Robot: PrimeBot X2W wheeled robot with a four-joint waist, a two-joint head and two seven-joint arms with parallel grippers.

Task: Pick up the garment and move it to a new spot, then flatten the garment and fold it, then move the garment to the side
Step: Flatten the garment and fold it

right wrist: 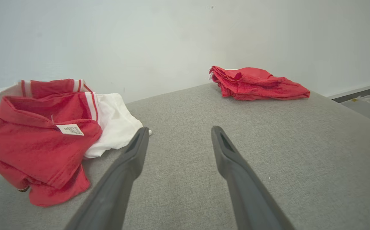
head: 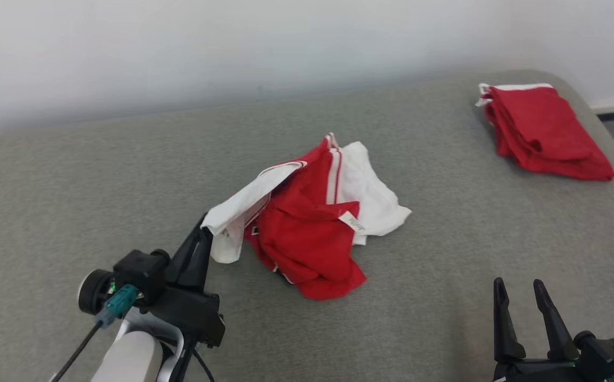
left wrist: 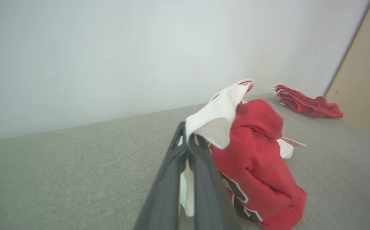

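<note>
Our left gripper [head: 204, 223] is clamped on a white edge of the garment [head: 307, 239]. Its two dark fingers are pressed together with the cloth pinched between them, and a strip of white hangs down between the fingers in the left wrist view. From the head view this gripper sits at about 8 o'clock of the garment.

The garment is a crumpled red and white shirt lying near the middle of the grey upholstered surface [head: 73, 175]. Its red part is bunched toward us and its white part spreads toward 3 o'clock. A small white label [head: 352, 223] lies on the red cloth.

Our right gripper [head: 518, 284] rests at 5 o'clock, well apart from the garment, with its fingers spread and nothing between them.

At 2 o'clock, near the far corner, we see a folded red pile [head: 545, 130]. A pale wall [head: 233, 42] runs along the far edge at 12 o'clock.
</note>
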